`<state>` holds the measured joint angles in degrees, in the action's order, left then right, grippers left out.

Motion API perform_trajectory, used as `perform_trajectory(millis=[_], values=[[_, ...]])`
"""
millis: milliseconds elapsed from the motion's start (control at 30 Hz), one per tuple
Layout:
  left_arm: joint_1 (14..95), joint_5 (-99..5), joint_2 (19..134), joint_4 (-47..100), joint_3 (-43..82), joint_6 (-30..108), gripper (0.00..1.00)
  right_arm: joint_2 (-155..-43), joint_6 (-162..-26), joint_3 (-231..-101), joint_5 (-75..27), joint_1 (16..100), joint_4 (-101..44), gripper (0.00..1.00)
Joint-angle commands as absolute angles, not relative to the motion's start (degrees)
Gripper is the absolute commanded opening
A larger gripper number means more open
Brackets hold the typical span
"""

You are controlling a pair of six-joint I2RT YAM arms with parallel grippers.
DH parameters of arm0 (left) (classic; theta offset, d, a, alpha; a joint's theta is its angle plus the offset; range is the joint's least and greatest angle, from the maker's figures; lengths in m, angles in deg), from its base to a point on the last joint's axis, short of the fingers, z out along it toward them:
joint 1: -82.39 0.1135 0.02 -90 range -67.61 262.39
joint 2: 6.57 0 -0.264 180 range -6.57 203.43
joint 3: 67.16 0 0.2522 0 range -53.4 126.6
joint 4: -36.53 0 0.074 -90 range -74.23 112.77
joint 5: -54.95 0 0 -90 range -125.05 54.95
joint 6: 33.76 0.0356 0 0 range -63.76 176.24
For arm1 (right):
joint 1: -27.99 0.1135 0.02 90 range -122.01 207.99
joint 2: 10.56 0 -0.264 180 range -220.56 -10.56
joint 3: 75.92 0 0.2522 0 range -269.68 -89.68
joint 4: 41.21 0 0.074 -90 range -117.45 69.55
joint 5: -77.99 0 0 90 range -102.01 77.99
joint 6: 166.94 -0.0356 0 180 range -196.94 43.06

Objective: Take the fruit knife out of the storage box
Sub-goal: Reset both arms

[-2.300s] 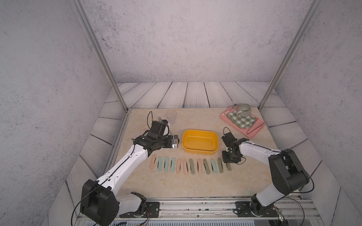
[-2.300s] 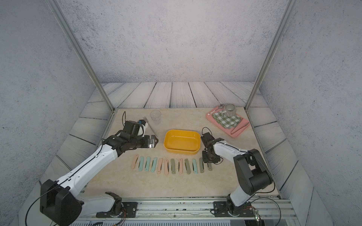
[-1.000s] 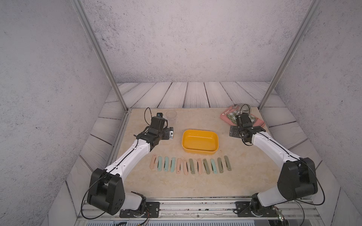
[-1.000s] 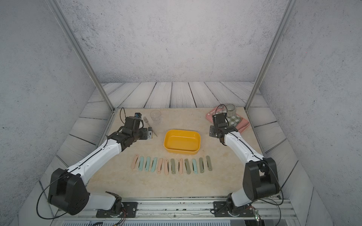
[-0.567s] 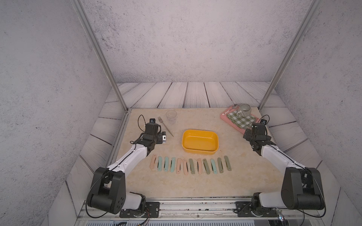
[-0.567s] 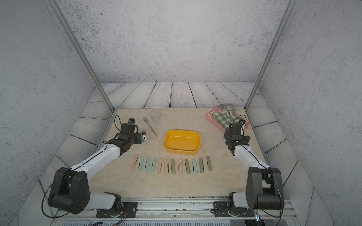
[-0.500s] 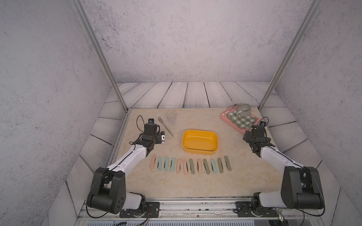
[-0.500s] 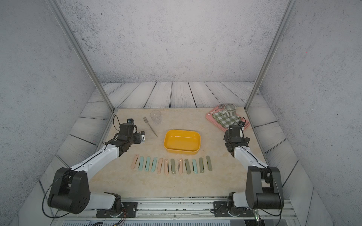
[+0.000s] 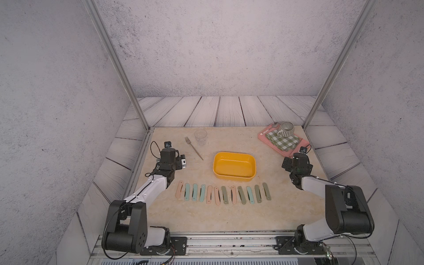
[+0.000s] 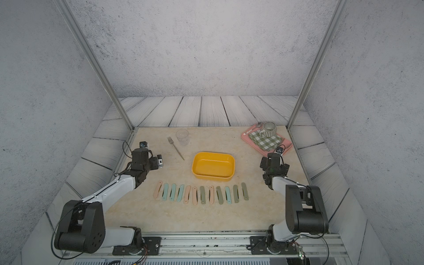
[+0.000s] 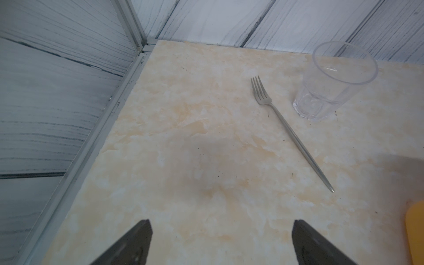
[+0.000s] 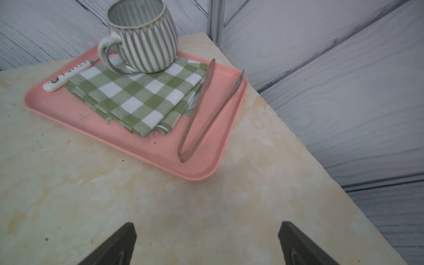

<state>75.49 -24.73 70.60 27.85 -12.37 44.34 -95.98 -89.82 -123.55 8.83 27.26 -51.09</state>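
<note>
The left fingers (image 11: 135, 241) are spread wide and hold nothing, hovering over bare counter (image 9: 229, 218). The right fingers (image 12: 119, 243) are likewise spread and hold nothing. The yellow storage box (image 9: 234, 166) sits between the two pairs of fingers, well apart from both. The fruit knives (image 9: 224, 195) lie in a row on the counter outside the box, nearer the arm bases than either pair of fingers. Ahead of the left fingers lie a fork (image 11: 288, 128) and a clear glass (image 11: 332, 85). Ahead of the right fingers a pink tray (image 12: 137, 137) carries a checked cloth (image 12: 137, 96), a striped mug (image 12: 146, 43) and tongs (image 12: 207, 78).
</note>
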Motion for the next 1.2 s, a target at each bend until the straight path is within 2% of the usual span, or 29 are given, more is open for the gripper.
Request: perform_trajectory(millis=[0,233,367,767,900,967,1167], values=[[77.1,-23.5,69.8,31.8,-13.2,45.5,0.99,-94.4,-88.2,-120.2,5.7,27.0,-57.2,0.99],[79.7,-21.2,70.1,33.2,-14.4,51.0,0.99,-95.8,-86.1,-121.6,2.9,27.3,-56.4,0.99],[81.5,-21.7,71.0,38.8,-18.0,51.8,0.99,-94.8,-85.5,-119.7,1.2,27.3,-58.9,0.99],[84.1,-26.1,77.6,59.2,-24.7,50.2,0.99,-93.9,-85.1,-117.0,-0.6,27.2,-63.2,0.99],[84.1,-29.9,78.4,63.2,-26.5,51.9,0.99,-96.1,-82.7,-118.3,-4.5,27.4,-63.0,0.99],[84.0,-29.8,78.7,65.6,-27.9,52.0,0.99,-97.3,-82.9,-115.9,-4.3,27.5,-68.1,0.99],[83.9,-31.9,81.5,68.6,-28.0,53.2,0.99,-97.4,-83.0,-116.0,-4.1,27.5,-67.8,0.99]])
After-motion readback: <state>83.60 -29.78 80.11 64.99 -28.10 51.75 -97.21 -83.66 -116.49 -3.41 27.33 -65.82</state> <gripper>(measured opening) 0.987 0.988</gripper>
